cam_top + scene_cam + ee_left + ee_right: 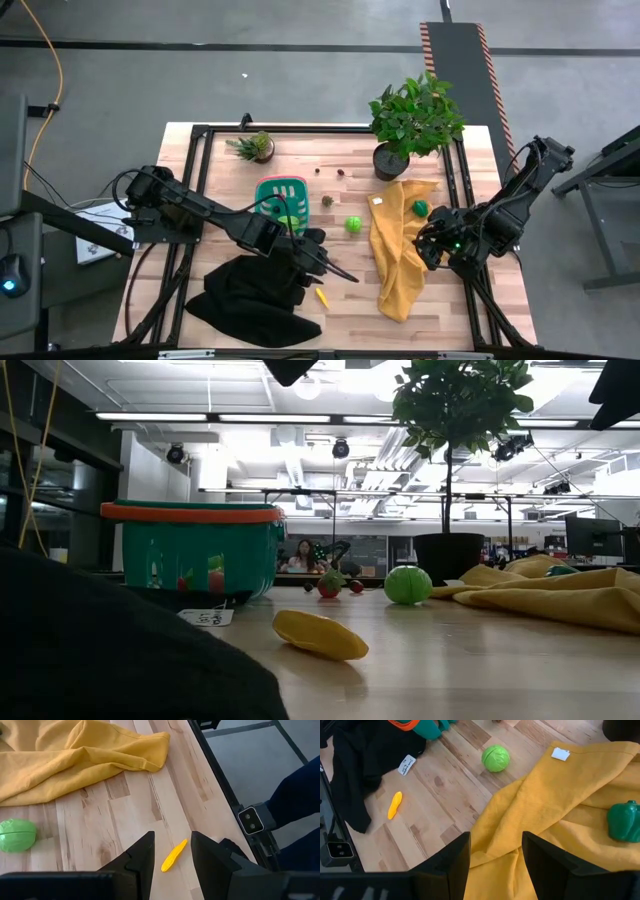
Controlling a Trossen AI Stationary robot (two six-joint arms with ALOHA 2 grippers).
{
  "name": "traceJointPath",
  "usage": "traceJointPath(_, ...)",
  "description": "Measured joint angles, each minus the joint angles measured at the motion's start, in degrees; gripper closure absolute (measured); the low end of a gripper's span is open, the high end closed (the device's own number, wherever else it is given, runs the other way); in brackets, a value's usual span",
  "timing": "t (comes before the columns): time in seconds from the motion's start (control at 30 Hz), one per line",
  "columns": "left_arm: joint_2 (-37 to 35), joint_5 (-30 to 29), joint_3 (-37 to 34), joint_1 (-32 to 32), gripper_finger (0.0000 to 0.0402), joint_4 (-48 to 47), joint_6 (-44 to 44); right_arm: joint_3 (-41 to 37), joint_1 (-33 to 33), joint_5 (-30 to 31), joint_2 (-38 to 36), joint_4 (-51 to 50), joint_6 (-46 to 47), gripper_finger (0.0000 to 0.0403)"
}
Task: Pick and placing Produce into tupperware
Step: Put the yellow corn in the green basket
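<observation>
Small yellow toy piece (174, 855), corn- or banana-shaped, lies flat on bare table (440, 310), near edge, just right of black cloth (250, 295). Looks like light hard plastic, smooth and curved, so likely to roll or skid if pinched off-centre. Best grip judged across the narrow middle, fingers square to its long axis.

Left gripper (171, 851) hovers over the piece, which shows in the gap between its fingertips; jaws moderately apart, holding nothing. Left arm reaches from the left side across the black cloth, wrist angled down toward the near-middle of table.

Teal basket (281, 203) sits farther back, left of centre, with a few small pieces already inside in low view. Green ball-like toy (495, 758) rests on wood between basket and yellow cloth (400, 250), just beside the cloth. Dark green pepper-like toy (623, 821) lies on top of the yellow cloth, far right part. Tiny dark and reddish bits near the far edge by big potted plant (412, 120).

Right gripper (495, 852) waits over the yellow cloth's right side, jaws apart, empty
</observation>
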Motion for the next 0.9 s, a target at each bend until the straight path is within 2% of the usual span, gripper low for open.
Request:
traceJointPath(0.3,0.02,0.67,0.02,0.03,0.0284,0.32,-0.1,0.0,0.0,0.02,-0.02,-0.02,-0.38,0.0234)
traceJointPath(0.57,1.74,2.88,0.1,0.0,0.0284,-3.25,14.35,0.0,0.0,0.64,-0.02,0.17,-0.66,0.0234)
traceJointPath(0.83,4.35,2.96,-0.05,-0.39,0.0284,-2.22,20.92,0.0,0.0,0.98,-0.09,0.9,-1.06,0.0234)
traceJointPath(0.9,5.47,2.97,0.22,-0.48,0.0284,0.45,22.17,0.0,-0.02,0.98,-0.08,0.89,-1.06,0.0234)
